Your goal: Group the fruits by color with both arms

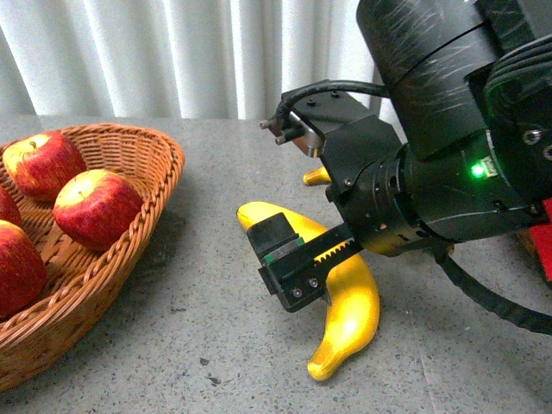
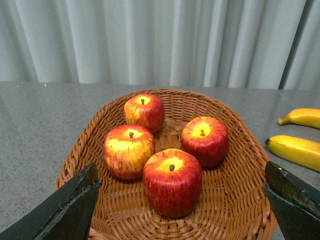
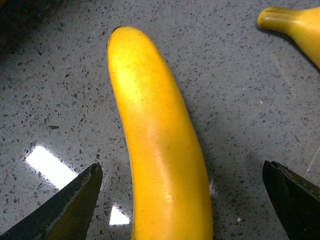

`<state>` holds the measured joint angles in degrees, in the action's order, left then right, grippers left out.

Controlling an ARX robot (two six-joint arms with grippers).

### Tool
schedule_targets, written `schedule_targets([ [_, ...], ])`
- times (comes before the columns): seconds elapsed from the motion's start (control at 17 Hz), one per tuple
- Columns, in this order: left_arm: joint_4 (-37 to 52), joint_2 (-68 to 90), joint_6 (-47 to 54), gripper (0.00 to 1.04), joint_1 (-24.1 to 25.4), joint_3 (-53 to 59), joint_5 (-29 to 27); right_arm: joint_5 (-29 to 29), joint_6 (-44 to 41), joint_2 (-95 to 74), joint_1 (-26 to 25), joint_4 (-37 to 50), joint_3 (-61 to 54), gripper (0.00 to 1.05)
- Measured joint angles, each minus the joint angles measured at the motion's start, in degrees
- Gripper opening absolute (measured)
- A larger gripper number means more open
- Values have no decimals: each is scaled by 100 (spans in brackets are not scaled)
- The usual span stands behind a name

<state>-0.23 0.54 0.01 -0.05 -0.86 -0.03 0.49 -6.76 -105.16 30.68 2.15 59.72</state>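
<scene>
Several red apples lie in a wicker basket, among them one at the back and one nearer the middle. In the left wrist view the apples sit in the basket, and my open left gripper hovers over its near rim, empty. A yellow banana lies on the grey table. My right gripper is open just above it, one finger on each side of the banana, not touching. A second banana's tip shows behind the right arm and also in the right wrist view.
Both bananas lie on the table to the right of the basket in the left wrist view. A pale curtain hangs behind the table. A red object sits at the far right edge.
</scene>
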Motion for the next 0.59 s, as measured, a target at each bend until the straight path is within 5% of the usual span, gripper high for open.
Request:
schedule_targets([
  [0.23,0,0,0,98,0,0,0,-142,4,-131,44,-278,26,97],
  [0.59,0,0,0,98,0,0,0,-833,402,-79,-160,-518,186,40],
])
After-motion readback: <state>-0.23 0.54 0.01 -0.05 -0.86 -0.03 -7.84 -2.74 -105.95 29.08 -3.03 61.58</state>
